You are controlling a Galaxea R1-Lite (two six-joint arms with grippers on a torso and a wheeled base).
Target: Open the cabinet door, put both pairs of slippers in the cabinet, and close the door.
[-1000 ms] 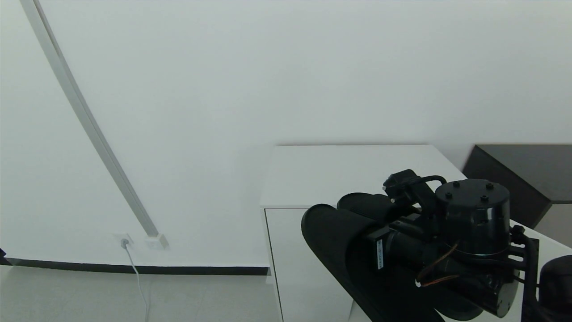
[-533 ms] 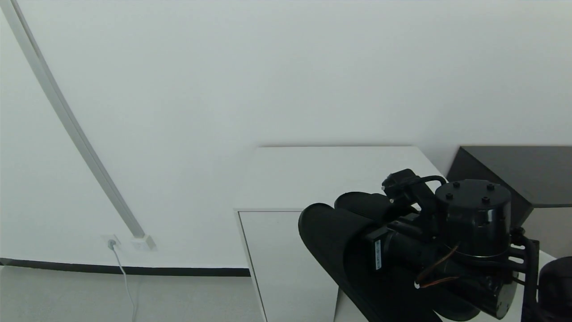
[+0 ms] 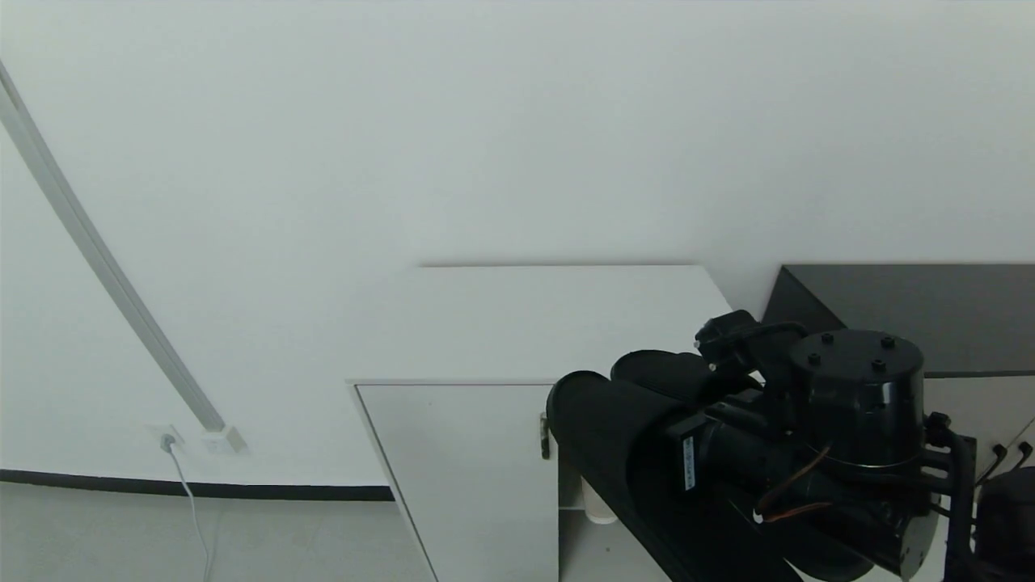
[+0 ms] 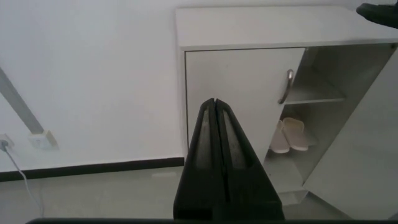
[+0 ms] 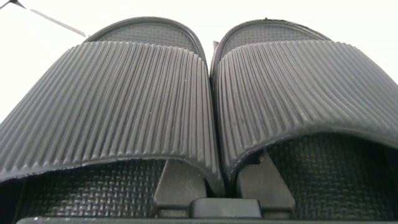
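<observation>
while right tool pinches black slippers together | cabinet door open

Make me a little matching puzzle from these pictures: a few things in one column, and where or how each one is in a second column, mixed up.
Things
1. black slippers
2. pale slippers
3. left gripper
4. wall socket

Place or state
A. lying inside the open cabinet
B. low on the wall, with a cable plugged in
C. clamped in the right gripper
D. shut, holding nothing

Pairs: 1-C, 2-A, 3-D, 4-B.
</observation>
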